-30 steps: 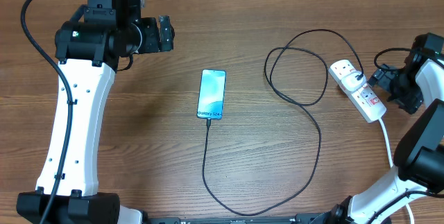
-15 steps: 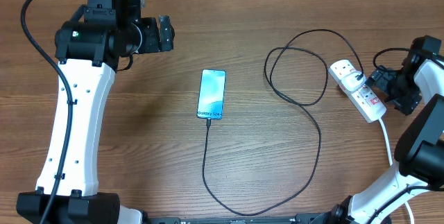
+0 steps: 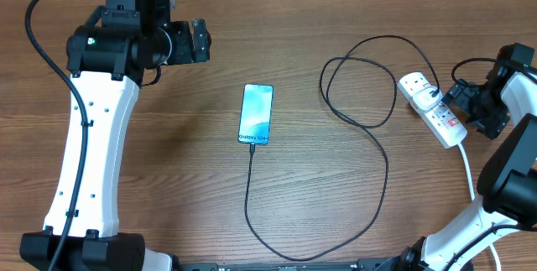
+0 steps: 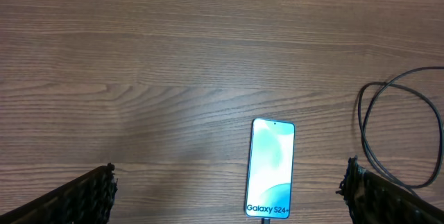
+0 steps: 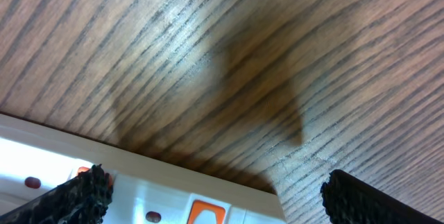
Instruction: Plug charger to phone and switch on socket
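Note:
The phone (image 3: 257, 113) lies flat mid-table with its blue screen lit, and it also shows in the left wrist view (image 4: 271, 168). The black charger (image 3: 387, 164) runs from the phone's near short edge, where its tip (image 4: 263, 220) meets the phone. From there it loops round to the white socket (image 3: 433, 107) at the right. My left gripper (image 3: 200, 43) hovers open, up and left of the phone, with nothing in it. My right gripper (image 3: 463, 100) is open right beside the socket. In its wrist view the socket (image 5: 159, 182) and an orange switch (image 5: 208, 213) lie between the fingers (image 5: 80, 195).
The socket's thick white cord (image 3: 466, 166) runs toward the near right edge, next to the right arm's base. A loop of black cable (image 4: 388, 130) lies on the wood right of the phone.
The right gripper has shifted slightly by the socket. The left arm, phone and cable have not moved.

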Tool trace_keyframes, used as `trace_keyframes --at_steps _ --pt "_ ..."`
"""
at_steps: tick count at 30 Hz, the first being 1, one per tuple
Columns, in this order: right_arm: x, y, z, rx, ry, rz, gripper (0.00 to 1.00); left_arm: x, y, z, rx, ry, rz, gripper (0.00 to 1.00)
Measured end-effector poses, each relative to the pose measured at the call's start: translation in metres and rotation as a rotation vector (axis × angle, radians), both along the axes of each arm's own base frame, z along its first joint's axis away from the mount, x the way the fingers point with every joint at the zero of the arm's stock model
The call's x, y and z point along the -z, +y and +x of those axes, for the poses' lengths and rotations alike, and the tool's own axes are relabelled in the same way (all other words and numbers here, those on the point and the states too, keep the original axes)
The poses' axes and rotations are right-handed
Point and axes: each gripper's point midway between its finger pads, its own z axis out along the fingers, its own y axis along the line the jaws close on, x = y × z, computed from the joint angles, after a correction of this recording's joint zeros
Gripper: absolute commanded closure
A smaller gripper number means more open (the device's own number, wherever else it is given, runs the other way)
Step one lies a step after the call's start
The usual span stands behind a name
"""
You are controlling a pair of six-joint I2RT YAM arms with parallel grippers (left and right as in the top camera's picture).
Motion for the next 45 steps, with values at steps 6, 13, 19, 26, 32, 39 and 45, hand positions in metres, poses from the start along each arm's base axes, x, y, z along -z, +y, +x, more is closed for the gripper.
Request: trace_keyframes --at_steps 6,13,19,26,32,39,45 --pt "0.000 0.003 0.004 -0.004 -0.017 0.016 0.00 0.000 0.000 0.000 0.000 0.000 0.000 0.00" --pt "0.001 0.006 0.003 -0.005 -0.016 0.032 0.00 0.000 0.000 0.000 0.000 0.000 0.000 0.00" --pt "0.000 0.007 0.001 -0.002 -0.009 0.043 0.00 0.000 0.000 0.000 0.000 0.000 0.000 0.00" --pt "0.000 0.009 0.000 0.009 -0.002 0.051 0.00 0.000 0.000 0.000 0.000 0.000 0.000 0.00" --pt "0.000 0.010 -0.001 0.022 0.001 0.059 0.00 0.000 0.000 0.000 0.000 0.000 0.000 0.00" --pt "0.000 0.011 -0.003 0.030 0.007 0.064 0.00 0.000 0.000 0.000 0.000 0.000 0.000 0.01" --pt "-0.001 0.013 -0.005 0.034 0.013 0.077 0.00 0.000 0.000 0.000 0.000 0.000 0.000 0.01"
